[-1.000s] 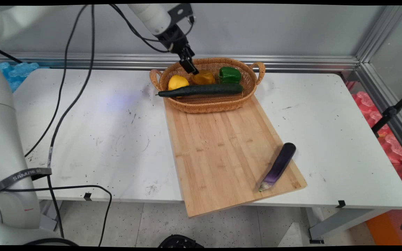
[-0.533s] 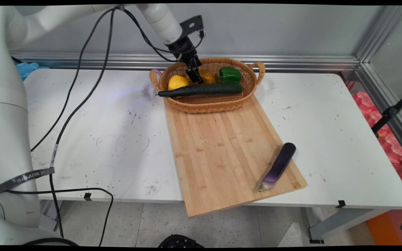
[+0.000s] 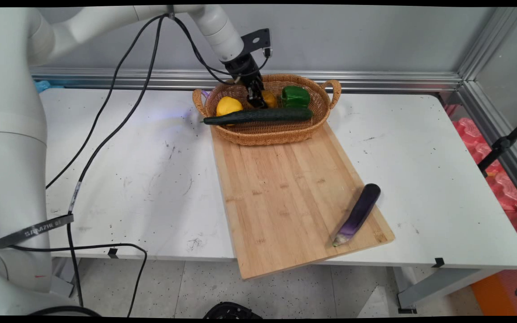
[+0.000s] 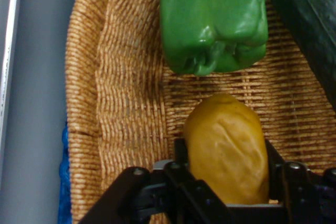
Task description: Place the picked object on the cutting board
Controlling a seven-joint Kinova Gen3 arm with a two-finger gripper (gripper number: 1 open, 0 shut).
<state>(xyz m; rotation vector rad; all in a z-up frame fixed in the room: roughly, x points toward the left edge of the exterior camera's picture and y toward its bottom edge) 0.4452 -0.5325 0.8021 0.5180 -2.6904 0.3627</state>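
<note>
Yellow potato [image 4: 227,148] between tool [image 4: 226,182] fingers, pinched, inside basket [image 4: 115,103] near back rim; green pepper [image 4: 212,19] just beyond.

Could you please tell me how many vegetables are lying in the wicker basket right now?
4: a yellow pepper at its left, a yellow potato between the gripper's fingers, a green pepper at the right, a cucumber across the front. More could be hidden behind them.
</note>
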